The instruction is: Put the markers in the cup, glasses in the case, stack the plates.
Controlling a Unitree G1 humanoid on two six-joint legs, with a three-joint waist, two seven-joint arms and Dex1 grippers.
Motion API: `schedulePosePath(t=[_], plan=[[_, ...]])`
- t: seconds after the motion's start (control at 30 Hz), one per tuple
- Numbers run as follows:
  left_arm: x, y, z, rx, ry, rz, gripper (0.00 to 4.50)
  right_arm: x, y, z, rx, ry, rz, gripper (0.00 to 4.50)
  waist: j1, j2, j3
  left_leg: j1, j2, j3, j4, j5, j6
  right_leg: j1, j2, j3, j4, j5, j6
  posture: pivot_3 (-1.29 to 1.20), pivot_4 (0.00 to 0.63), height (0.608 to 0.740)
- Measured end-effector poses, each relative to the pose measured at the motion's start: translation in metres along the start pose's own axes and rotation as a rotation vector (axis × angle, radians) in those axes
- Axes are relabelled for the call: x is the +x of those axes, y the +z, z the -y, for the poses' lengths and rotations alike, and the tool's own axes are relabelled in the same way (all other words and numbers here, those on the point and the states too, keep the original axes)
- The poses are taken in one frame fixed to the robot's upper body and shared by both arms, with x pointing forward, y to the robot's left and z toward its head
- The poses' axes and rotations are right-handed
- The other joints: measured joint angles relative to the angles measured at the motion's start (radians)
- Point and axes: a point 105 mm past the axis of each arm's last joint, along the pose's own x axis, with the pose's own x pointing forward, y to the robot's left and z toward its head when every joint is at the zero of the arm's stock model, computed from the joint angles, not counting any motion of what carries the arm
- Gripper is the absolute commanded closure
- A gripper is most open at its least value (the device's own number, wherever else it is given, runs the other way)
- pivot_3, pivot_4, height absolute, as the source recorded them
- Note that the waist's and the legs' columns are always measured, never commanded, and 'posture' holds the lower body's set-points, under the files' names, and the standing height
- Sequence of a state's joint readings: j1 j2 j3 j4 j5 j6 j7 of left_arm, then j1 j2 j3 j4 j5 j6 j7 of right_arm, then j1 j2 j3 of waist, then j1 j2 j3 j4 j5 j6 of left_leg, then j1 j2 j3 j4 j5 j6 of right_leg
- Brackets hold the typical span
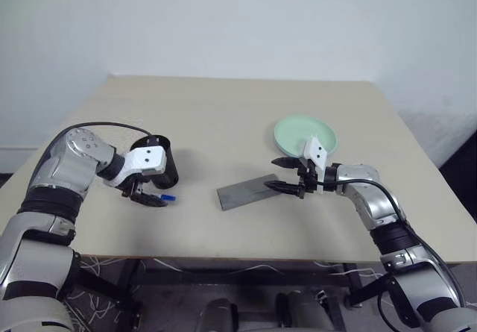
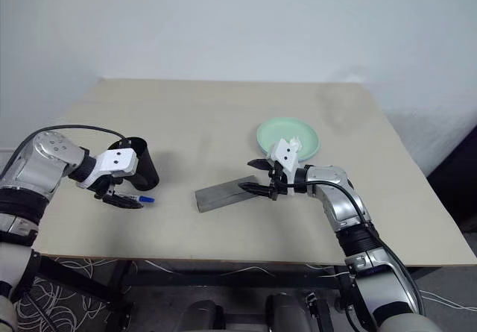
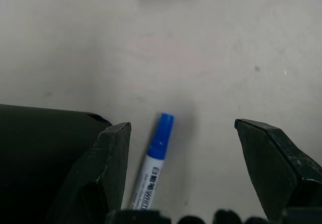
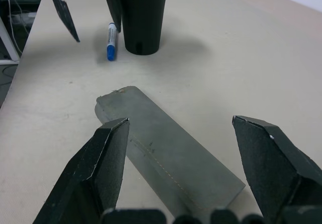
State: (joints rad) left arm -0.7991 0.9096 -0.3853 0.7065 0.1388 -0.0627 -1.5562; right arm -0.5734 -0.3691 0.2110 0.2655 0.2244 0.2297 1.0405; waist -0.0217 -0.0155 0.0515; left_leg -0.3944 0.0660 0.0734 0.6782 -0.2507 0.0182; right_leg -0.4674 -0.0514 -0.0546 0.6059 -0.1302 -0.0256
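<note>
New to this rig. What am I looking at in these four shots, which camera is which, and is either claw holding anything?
It is a two-armed humanoid robot at a beige table. The two wide shots come from its head, looking down over its arms. The two close shots come from cameras on each wrist, looking along the black fingers.

On the table: a black cup, a blue-capped marker lying beside it, a closed grey case, and a mint green plate.

The left gripper hangs open over the marker, one finger on each side. The right gripper is open just above the case. Neither holds anything.
</note>
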Motion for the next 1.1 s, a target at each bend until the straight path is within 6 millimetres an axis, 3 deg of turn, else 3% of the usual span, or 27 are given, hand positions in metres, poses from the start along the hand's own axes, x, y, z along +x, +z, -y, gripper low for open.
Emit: schedulePosePath(t=[0.17, 0.4, 0.53, 0.8, 1.1], plan=[[0.011, -0.005, 0.003, 0.055, -0.047, -0.07, 1.02, 0.0, 0.0, 0.0, 0.0, 0.0, 0.0, 0.94, 0.0, 0.0, 0.0, 0.0, 0.0, 0.0, 0.0, 0.0, 0.0, 0.0, 0.0, 0.0, 0.0, 0.0, 0.0, 0.0, 0.0, 0.74], [0.01, -0.01, -0.001, 0.084, -0.043, -0.125, 1.02, 0.0, 0.0, 0.0, 0.0, -0.001, 0.0, 0.94, 0.0, 0.0, 0.0, 0.0, 0.0, 0.0, 0.001, 0.0, 0.0, 0.0, 0.0, 0.001, 0.001, 0.0, 0.0, 0.0, 0.0, 0.74], [0.014, -0.01, 0.003, 0.085, -0.087, -0.129, 1.87, 0.0, 0.0, 0.0, 0.0, -0.002, 0.0, 0.94, 0.0, 0.0, 0.0, 0.0, 0.0, 0.0, 0.001, 0.0, 0.0, 0.0, 0.0, 0.001, 0.001, 0.0, 0.0, 0.0, 0.0, 0.74], [0.013, -0.009, 0.005, 0.086, -0.109, -0.124, 4.48, 0.0, 0.0, 0.001, 0.001, -0.01, 0.001, 0.94, 0.0, 0.0, 0.0, 0.0, 0.0, 0.0, 0.002, 0.0, 0.0, 0.0, 0.0, 0.001, 0.001, 0.0, 0.0, 0.0, 0.0, 0.74], [0.017, -0.007, 0.009, 0.098, -0.125, -0.114, 4.48, 0.0, 0.0, 0.001, 0.001, -0.011, 0.001, 0.94, 0.0, 0.0, 0.0, 0.0, 0.0, 0.0, 0.002, 0.0, 0.001, 0.0, 0.0, 0.001, 0.001, 0.0, 0.0, 0.0, 0.0, 0.74]])
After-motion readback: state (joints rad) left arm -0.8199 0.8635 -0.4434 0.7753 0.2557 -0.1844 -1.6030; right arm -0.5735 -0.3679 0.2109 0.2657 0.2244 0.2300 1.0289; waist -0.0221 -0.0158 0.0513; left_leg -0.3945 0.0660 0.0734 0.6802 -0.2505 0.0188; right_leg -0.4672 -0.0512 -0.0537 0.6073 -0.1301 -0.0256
